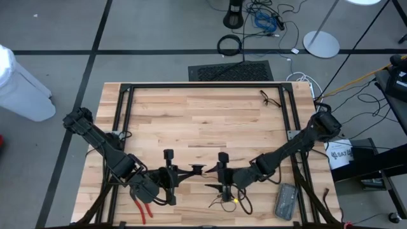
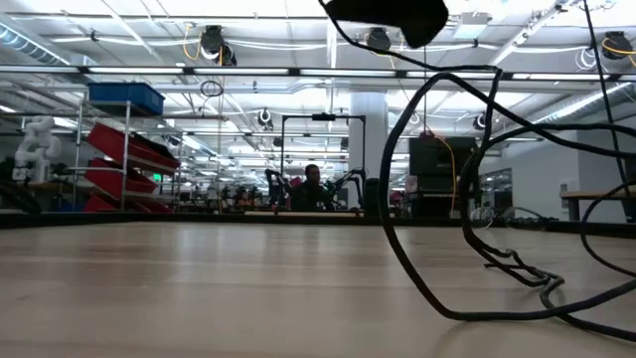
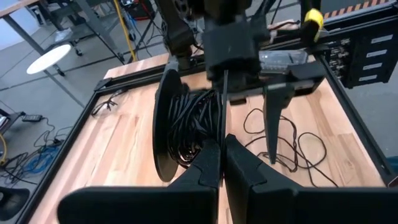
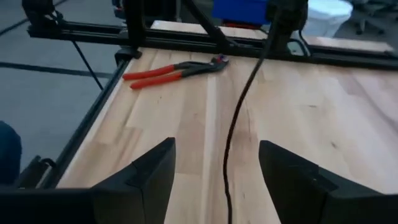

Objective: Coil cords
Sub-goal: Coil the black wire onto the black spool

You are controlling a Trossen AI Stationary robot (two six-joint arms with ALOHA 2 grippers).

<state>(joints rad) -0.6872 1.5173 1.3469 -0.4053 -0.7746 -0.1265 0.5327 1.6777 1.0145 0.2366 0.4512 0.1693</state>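
A thin black cord is partly wound into a coil (image 3: 189,124) beside a flat round dark disc (image 3: 163,134). The rest lies in loose loops on the table (image 3: 292,146), (image 1: 227,200) and shows close up in the low view (image 2: 437,199). My left gripper (image 3: 222,163), (image 1: 194,169) is shut on the coil near the table's front middle. My right gripper (image 4: 217,177), (image 1: 213,175) faces it, open. A strand of the cord (image 4: 239,106) runs between its two fingers. I cannot tell whether that strand touches them. My left gripper pinches the near edge of the coil and disc (image 3: 208,149) between its two fingers. The fingers come roughly level from the table's left. The disc stands on edge, lifted clear of the table. The cord trails slack from the coil down to the loops on the table.
Red-handled pliers (image 4: 174,70), (image 1: 141,207) lie near the front left. A grey box (image 1: 286,200) lies at the front right. A second thin cord (image 1: 270,98) lies at the far right. A black frame (image 1: 203,87) borders the wooden tabletop.
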